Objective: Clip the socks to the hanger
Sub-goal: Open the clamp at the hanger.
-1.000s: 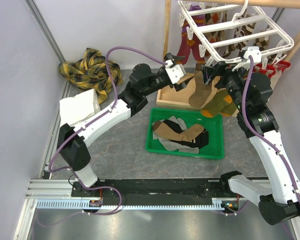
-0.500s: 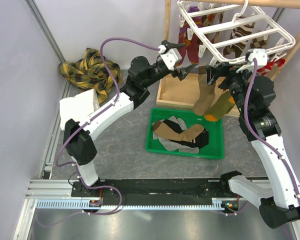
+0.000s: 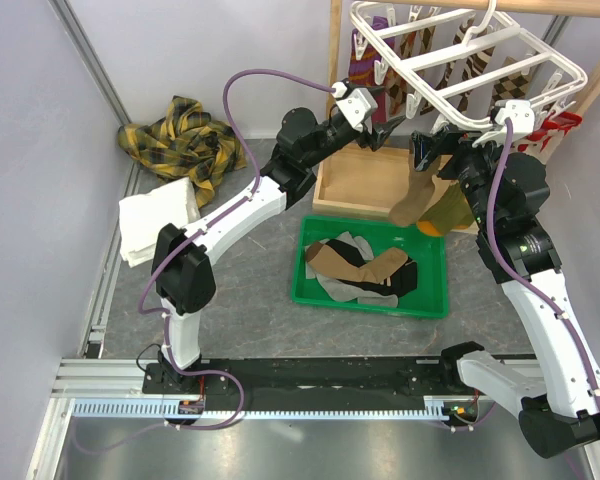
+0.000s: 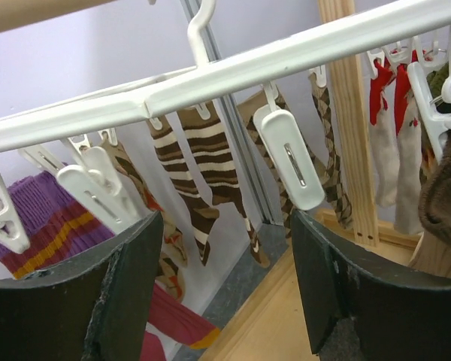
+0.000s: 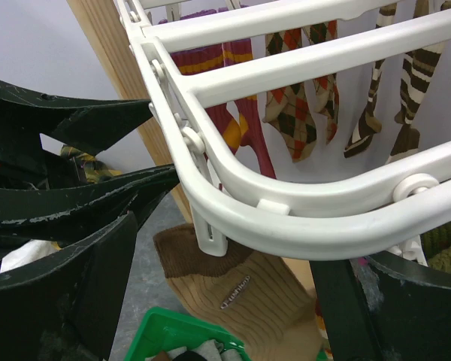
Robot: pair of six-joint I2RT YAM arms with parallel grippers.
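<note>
The white grid hanger hangs at the top right, with brown striped socks, a purple sock and argyle socks clipped to it. My left gripper is open and empty just below its near-left rim, with a free white clip above its fingers. My right gripper is open under the hanger's rim. A tan sock with a brown cuff hangs between its fingers with its cuff at a rim clip. An olive sock with an orange toe hangs beside it.
A green bin holding several more socks sits mid-table. A wooden frame post and its base stand behind the bin. A yellow plaid cloth and a folded white towel lie at the left.
My left gripper has risen and moved right, up to the hanger's near-left rim. The hanger has swung slightly. The tan sock still hangs under the rim by my right gripper.
</note>
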